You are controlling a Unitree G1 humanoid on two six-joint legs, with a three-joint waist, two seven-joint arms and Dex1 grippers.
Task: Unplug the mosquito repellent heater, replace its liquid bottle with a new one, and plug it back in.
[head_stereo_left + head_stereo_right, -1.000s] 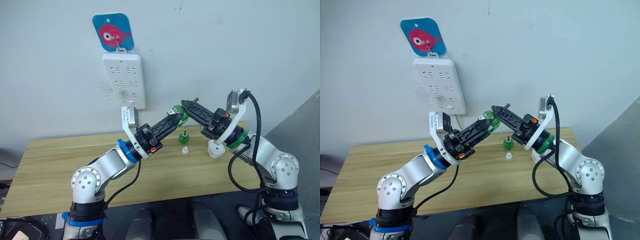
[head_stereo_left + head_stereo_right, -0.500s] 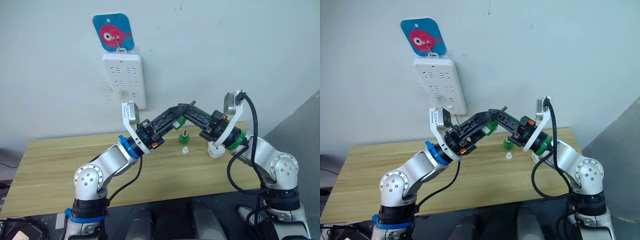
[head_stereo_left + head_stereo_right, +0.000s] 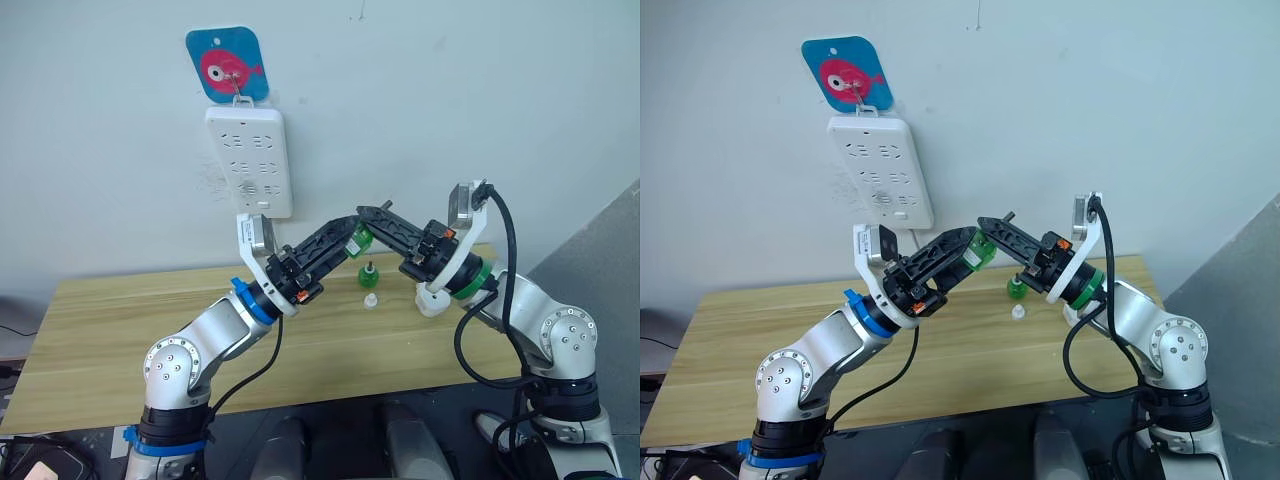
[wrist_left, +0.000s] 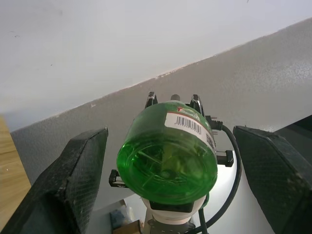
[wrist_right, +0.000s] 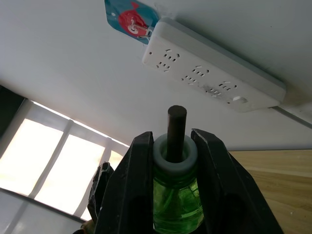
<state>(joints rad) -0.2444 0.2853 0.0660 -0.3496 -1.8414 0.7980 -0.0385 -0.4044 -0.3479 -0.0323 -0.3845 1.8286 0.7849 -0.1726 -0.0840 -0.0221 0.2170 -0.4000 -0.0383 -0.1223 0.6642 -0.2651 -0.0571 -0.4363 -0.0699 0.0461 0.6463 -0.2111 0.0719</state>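
Holding a green liquid bottle (image 5: 176, 202) by its neck, the right gripper (image 3: 366, 218) is raised above the tabletop (image 3: 110, 330); its two fingers (image 5: 135, 195) are clamped on either side of the white collar, with the dark wick rod (image 5: 176, 126) sticking out past them. The left gripper (image 3: 345, 232) is meeting it from the opposite side, its fingers (image 4: 73, 175) spread wide with the bottle's round base between them and clear of both. The mosquito repellent heater (image 3: 432, 299) is sitting on the tabletop beneath the right forearm, unplugged. A second small green bottle (image 3: 368, 273) is standing upright near it, with a small white cap (image 3: 369, 301) just in front. The white power strip (image 3: 249, 160) is hanging on the wall under a blue fish hook plate (image 3: 227, 64).
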